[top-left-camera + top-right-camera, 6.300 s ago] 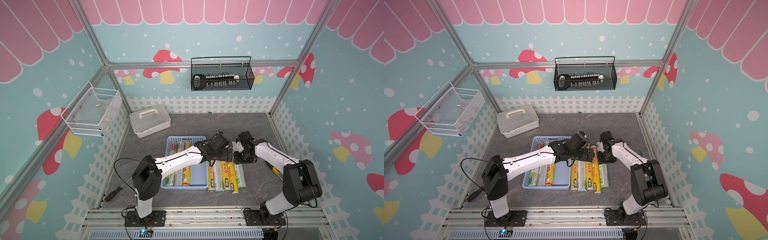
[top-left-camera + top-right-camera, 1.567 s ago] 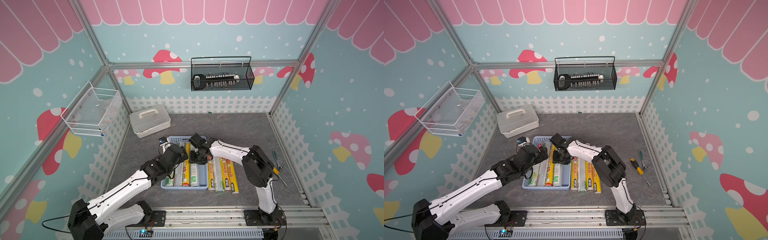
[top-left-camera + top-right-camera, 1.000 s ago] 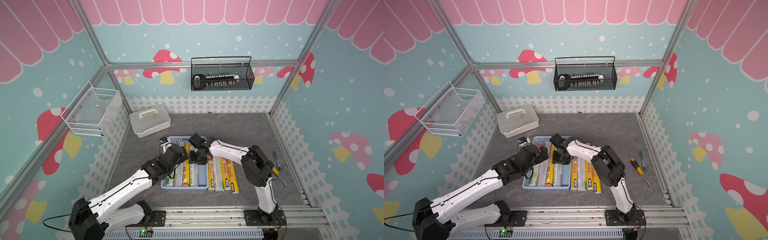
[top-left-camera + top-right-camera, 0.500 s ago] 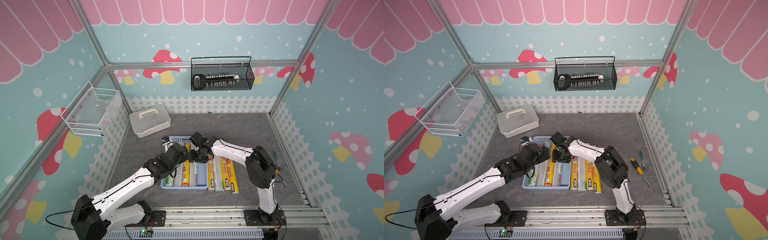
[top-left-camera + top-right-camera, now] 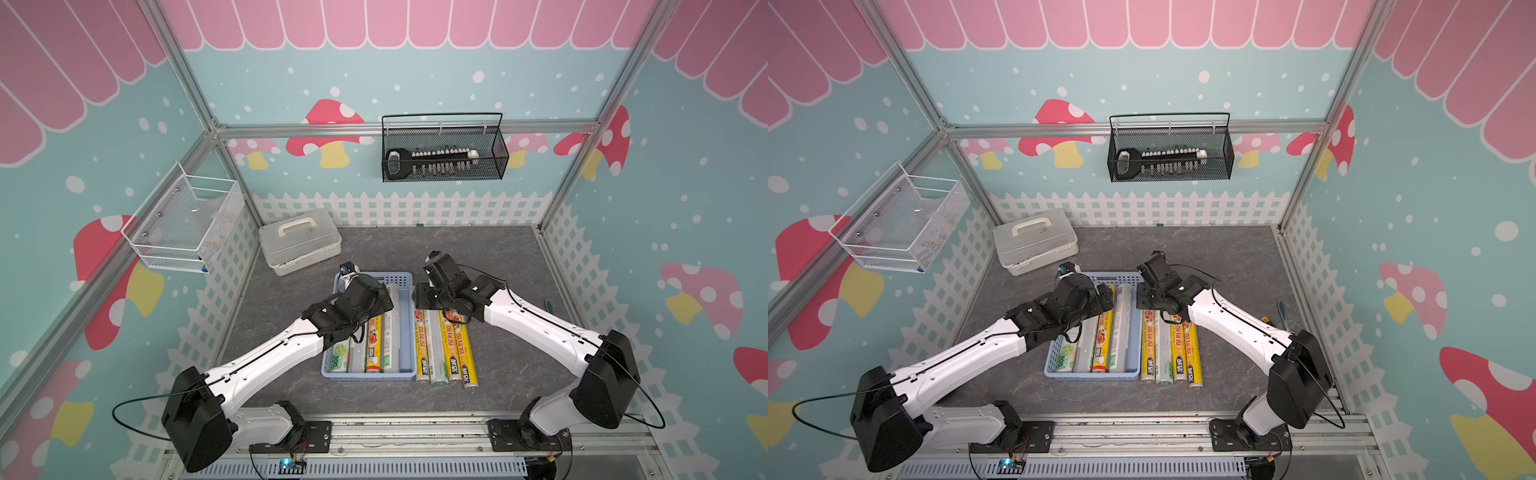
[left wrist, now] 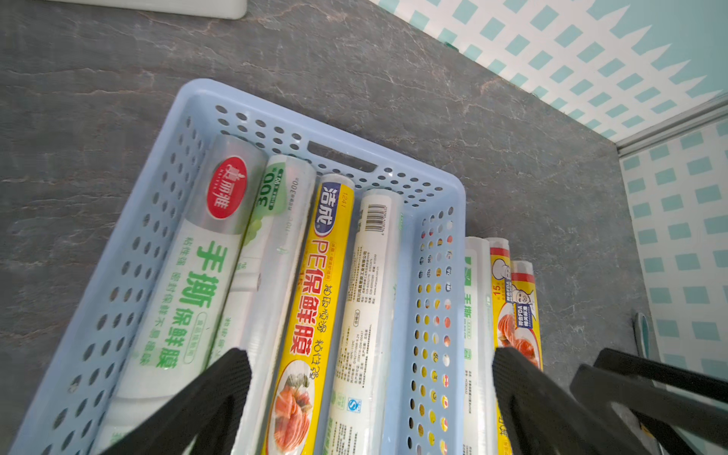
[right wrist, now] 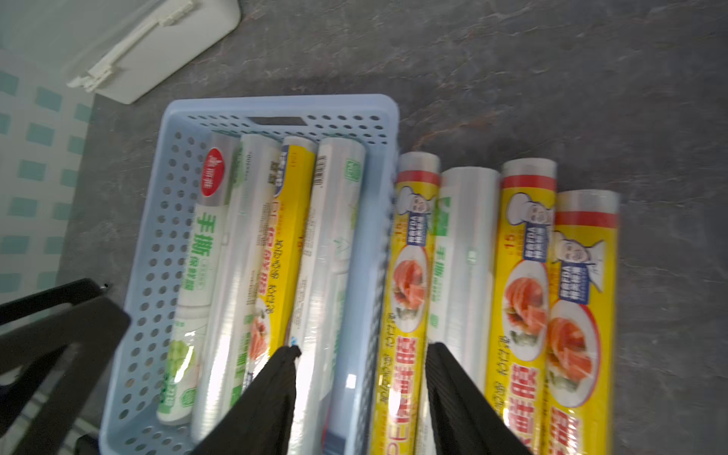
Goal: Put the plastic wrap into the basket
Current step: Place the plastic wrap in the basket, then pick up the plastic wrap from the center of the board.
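Right wrist: plastic wrap (image 7: 409, 283) beneath jaws

White lidded box (image 5: 300, 241) back-left; blk mesh basket (image 5: 444, 149) hung rear; wht mesh basket (image 5: 183, 224) hung left.

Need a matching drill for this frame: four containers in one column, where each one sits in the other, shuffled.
Things
1. light blue basket
2. black mesh basket
3. white mesh basket
4. white handled box

Places
A. hangs on the back rail
B. on the table, behind the blue one, toward the corner
C. on the table, four plastic wrap rolls inside
D. hangs on a side wall

Pairs: 1-C, 2-A, 3-D, 4-B
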You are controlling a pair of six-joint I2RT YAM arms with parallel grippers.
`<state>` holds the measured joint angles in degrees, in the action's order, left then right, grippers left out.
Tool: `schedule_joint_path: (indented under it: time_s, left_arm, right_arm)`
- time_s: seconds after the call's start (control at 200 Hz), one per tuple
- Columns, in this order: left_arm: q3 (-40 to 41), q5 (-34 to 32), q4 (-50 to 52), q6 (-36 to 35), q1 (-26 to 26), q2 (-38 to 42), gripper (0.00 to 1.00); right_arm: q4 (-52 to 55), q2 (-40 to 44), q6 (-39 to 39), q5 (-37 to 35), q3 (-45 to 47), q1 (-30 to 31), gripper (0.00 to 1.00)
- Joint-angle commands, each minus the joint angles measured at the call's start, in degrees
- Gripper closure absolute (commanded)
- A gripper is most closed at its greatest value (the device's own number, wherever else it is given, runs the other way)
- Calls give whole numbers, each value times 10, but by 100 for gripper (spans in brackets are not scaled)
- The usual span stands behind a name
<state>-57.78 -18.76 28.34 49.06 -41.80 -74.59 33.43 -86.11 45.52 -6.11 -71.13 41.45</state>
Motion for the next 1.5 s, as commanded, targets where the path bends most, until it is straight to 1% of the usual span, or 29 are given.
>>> schedule_joint_path:
  time_s: [0.0,0.09,0.175,0.395,0.655,0.855,0.921,0.996,1.146,1.496]
  left_arm:
    - [-35,41,-10,-30,-9,-32,1]
    - [-58,56,-10,-37,-20,-64,1]
    - [-76,68,-10,-43,-31,-90,1]
    - [-99,77,-9,-31,-50,-130,1]
    - [-88,49,-7,-12,-54,-124,1]
    - [-89,47,-3,-19,-54,-122,1]
    - [-89,50,-3,-17,-54,-122,1]
    - [-91,52,-3,-17,-54,-124,1]
    - [-95,53,-3,-19,-54,-125,1]
    - [-99,57,-2,-18,-54,-130,1]
  right_arm:
    - [18,10,-21,2,37,-28,48]
    - [19,5,-31,50,61,-55,51]
    - [20,-9,-43,84,73,-65,53]
    - [23,-48,-68,128,73,-65,56]
    - [34,-93,-84,160,52,-65,57]
    - [58,-113,-97,152,47,-64,57]
    - [70,-121,-104,147,40,-64,56]
    - [84,-130,-110,132,32,-63,56]
    - [111,-147,-124,102,18,-60,52]
    - [120,-171,-139,84,3,-59,49]
